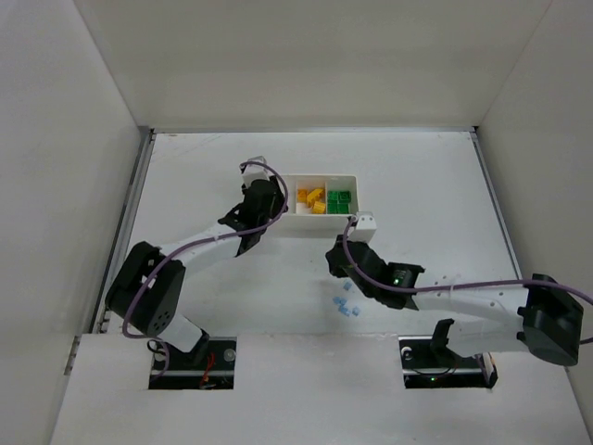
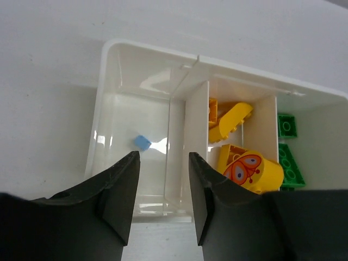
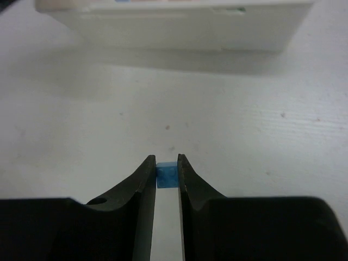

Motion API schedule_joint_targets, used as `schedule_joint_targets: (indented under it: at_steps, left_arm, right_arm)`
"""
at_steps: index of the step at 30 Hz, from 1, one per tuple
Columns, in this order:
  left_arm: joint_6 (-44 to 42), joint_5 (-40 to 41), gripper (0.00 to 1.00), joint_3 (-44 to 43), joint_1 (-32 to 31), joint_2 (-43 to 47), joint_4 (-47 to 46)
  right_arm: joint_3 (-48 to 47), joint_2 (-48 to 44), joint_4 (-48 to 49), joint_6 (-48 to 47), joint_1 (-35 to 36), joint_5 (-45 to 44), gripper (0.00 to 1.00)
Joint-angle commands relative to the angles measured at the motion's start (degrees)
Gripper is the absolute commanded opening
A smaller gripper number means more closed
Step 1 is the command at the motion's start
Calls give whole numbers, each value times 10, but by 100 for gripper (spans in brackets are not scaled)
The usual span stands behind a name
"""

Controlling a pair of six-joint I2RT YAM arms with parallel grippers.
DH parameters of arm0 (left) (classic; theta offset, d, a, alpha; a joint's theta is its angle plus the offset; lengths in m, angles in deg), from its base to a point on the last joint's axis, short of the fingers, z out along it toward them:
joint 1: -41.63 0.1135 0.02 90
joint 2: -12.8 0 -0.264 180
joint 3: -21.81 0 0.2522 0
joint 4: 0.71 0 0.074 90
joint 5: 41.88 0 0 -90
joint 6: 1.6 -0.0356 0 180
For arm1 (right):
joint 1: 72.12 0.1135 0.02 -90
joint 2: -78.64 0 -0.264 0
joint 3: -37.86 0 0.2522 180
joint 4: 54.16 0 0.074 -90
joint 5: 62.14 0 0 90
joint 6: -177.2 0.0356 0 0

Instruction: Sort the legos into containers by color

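Right end effector (image 3: pixel 167 163) is clenched on one light blue brick (image 3: pixel 167 178), which is pinched between the fingertips well above the tabletop (image 1: pixel 417 185). It is positioned in front of the white tray (image 3: pixel 174 27), clearly apart from its near wall. Left end effector (image 2: pixel 163 160) is released, jaws spread and nothing between them, positioned over the near edge of the tray, roughly above the divider between two compartments. In the left wrist view, the compartment on the left holds a single blue brick (image 2: pixel 142 142) lying on its floor. The middle compartment holds yellow-orange bricks (image 2: pixel 231 122), one of them a rounded piece with a printed orange design (image 2: pixel 250 171). The compartment on the right holds green bricks (image 2: pixel 288 157). Overhead, several loose blue bricks (image 1: pixel 345 306) lie in a small cluster on the tabletop, near the right arm and well apart from the tray. Their exact count is too small to determine.
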State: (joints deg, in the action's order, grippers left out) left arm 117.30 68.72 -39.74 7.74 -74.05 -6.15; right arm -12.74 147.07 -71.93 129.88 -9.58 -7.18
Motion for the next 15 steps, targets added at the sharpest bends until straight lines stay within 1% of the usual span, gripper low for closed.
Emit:
schedule_joint_targets:
  at_steps: [1, 4, 8, 15]
  left_arm:
    - [-8, -12, 41, -14, 3, 48, -35]
    - [-4, -9, 43, 20, 4, 104, -29]
    - [7, -9, 40, 95, -5, 205, -8]
    - [65, 1, 36, 236, -60, 387, 93]
  right_arm:
    - [-67, 28, 97, -60, -25, 23, 21]
    - [-119, 86, 138, -92, -60, 54, 21]
    - [-205, 182, 173, -116, -97, 91, 21]
    - [-353, 334, 183, -131, -129, 132, 22]
